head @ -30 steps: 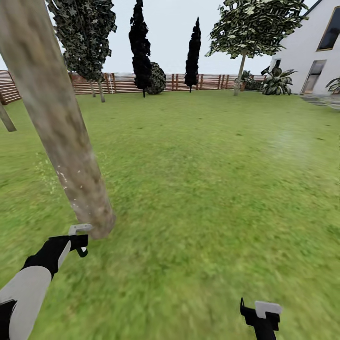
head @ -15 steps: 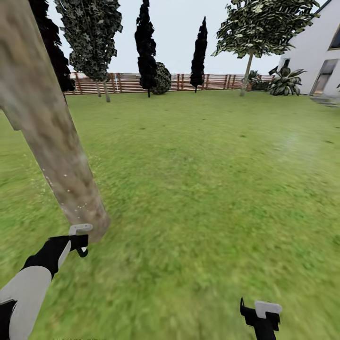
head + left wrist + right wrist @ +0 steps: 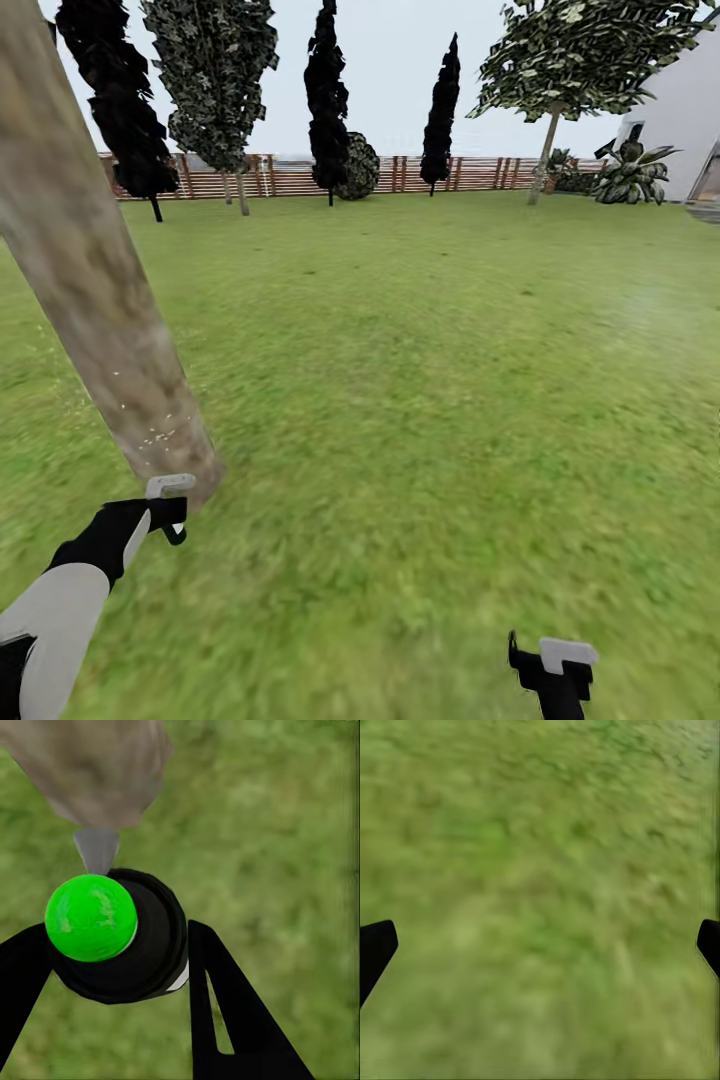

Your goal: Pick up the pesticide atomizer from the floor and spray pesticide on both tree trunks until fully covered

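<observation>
My left gripper (image 3: 165, 508) (image 3: 120, 971) is shut on the pesticide atomizer (image 3: 154, 945), a black cylinder whose top (image 3: 91, 917) shows bright green here. Its grey nozzle (image 3: 170, 486) sits right at the base of the near tree trunk (image 3: 90, 270) (image 3: 90, 765), a thick, leaning grey-brown column. Whitish pesticide specks (image 3: 150, 437) dot the trunk's lower part. The second tree (image 3: 547, 140) is hidden behind the near trunk. My right gripper (image 3: 555, 665) (image 3: 540, 945) hangs open over bare lawn.
Green lawn (image 3: 430, 380) stretches to a brown slat fence (image 3: 290, 175). Dark columnar trees (image 3: 328, 100) stand along it, with a striped palm plant (image 3: 632, 172) and a white house wall (image 3: 690, 110) at the far right.
The background has slid rightward, so the camera has turned left. Both arms keep their places in the picture. Specks now show lower on the trunk.
</observation>
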You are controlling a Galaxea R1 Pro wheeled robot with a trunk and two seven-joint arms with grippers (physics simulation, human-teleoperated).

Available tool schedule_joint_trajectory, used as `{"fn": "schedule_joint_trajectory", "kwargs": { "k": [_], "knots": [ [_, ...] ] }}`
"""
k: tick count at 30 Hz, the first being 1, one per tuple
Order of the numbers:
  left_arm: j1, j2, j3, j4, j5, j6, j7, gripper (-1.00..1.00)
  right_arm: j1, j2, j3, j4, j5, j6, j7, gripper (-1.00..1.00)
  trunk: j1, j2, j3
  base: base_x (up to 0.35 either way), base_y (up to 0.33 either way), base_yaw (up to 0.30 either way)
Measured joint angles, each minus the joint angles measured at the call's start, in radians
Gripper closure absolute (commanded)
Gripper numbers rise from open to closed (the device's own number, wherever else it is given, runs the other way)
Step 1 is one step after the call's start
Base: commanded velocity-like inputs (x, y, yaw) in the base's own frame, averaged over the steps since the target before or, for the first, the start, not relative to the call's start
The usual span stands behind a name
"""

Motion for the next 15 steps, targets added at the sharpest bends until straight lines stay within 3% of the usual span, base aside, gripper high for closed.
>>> {"fn": "schedule_joint_trajectory", "kwargs": {
  "k": [15],
  "knots": [
    [0.000,0.000,0.000,0.000,0.000,0.000,0.000,1.00,0.000,0.000,0.001,0.000,0.000,0.000,0.000,-1.00,0.000,0.000,0.000,0.139,-0.266,0.268]
  ]
}}
